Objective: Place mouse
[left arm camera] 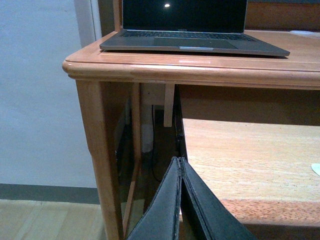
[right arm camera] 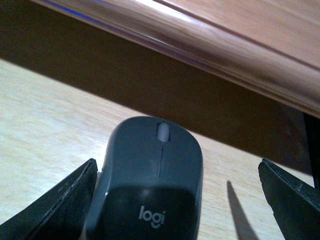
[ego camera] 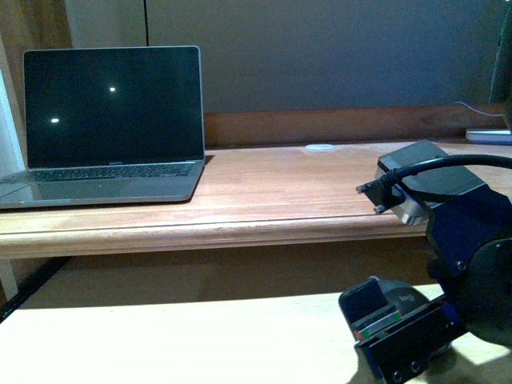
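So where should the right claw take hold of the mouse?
Grip the mouse by its two long flanks, behind the scroll wheel, coming from the logo end, as the open right claw straddles it now. The domed top is smooth and offers no hold.

left pincer [left arm camera: 179, 165]: fingers pressed together | right pincer [right arm camera: 177, 165]: fingers spread wide | right arm [ego camera: 472, 232]: low
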Robot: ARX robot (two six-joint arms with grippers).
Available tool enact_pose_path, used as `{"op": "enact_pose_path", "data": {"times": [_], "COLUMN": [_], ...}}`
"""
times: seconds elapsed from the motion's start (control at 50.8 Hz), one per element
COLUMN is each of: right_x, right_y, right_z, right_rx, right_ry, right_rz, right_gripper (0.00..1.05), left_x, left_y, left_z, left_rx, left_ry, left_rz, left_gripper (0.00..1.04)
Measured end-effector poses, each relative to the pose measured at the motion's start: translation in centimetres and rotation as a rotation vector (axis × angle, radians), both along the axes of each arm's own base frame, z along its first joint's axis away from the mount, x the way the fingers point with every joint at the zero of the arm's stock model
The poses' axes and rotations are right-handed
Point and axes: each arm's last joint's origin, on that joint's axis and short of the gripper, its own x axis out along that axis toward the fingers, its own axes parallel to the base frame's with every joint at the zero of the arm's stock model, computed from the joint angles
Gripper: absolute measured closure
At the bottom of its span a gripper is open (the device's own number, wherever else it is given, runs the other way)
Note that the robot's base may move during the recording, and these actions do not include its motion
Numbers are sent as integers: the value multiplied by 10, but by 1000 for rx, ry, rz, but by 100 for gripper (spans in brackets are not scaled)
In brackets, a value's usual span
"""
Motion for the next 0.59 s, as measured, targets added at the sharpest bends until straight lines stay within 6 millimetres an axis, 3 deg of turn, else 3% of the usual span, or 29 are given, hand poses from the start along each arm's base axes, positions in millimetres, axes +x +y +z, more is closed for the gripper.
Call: {"op": "enact_pose_path", "data": {"times": [0.157, 0.453, 0.59], "right_x": [14, 19, 19], "right_y": [-8, -16, -16], "right_z": [-1, -6, -8], "right_rx": [-10, 3, 22], "right_ry": [36, 96, 93], "right_rz": [-70, -66, -55], "right_gripper": [7, 7, 23], "left_x": [0, 0, 0], "left_y": [0, 0, 0], "left_z": [0, 0, 0], "left_rx": [0, 0, 0], "left_ry": [0, 0, 0], "left_rz": [0, 0, 0], "left_gripper": [102, 102, 102]}}
